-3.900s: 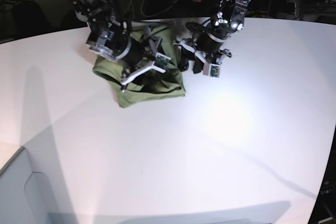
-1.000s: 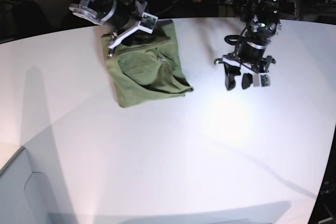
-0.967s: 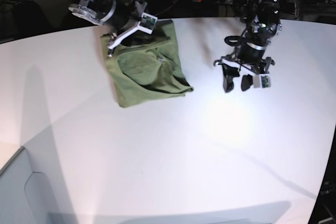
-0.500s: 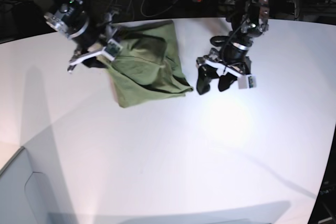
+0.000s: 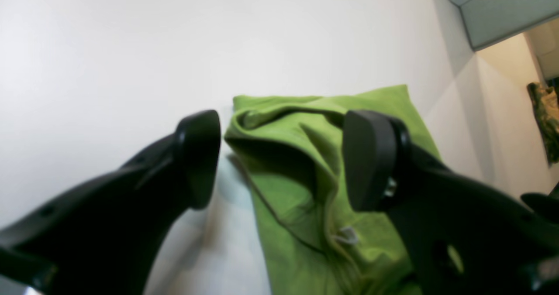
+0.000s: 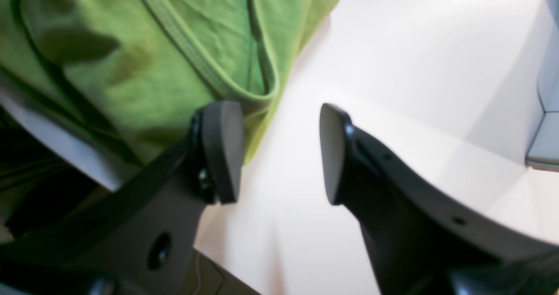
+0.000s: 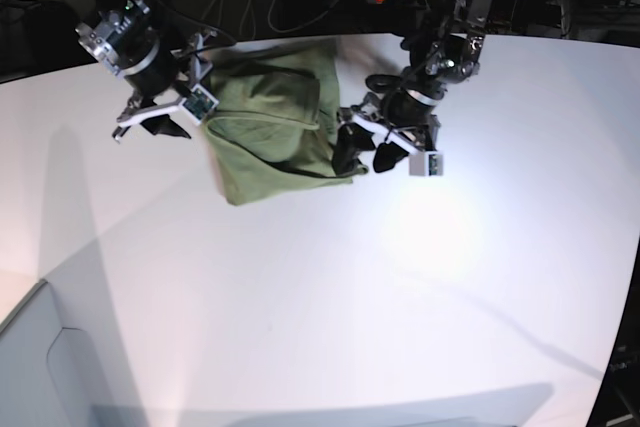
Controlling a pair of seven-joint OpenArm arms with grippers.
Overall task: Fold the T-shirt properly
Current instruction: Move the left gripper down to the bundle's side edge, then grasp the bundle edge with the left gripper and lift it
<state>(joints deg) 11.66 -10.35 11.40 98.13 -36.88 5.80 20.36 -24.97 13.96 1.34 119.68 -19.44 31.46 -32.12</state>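
The T-shirt (image 7: 277, 122) lies bunched on the worktop (image 7: 400, 277). The left hand (image 7: 366, 152), spread wide, straddles its near corner. The right hand (image 7: 165, 117), wide and empty, sits at its opposite edge

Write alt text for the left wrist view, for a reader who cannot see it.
The left pincer, open and empty, straddles the near edge of a rumpled green T-shirt lying on a white table. One finger is over bare table, the other over cloth.
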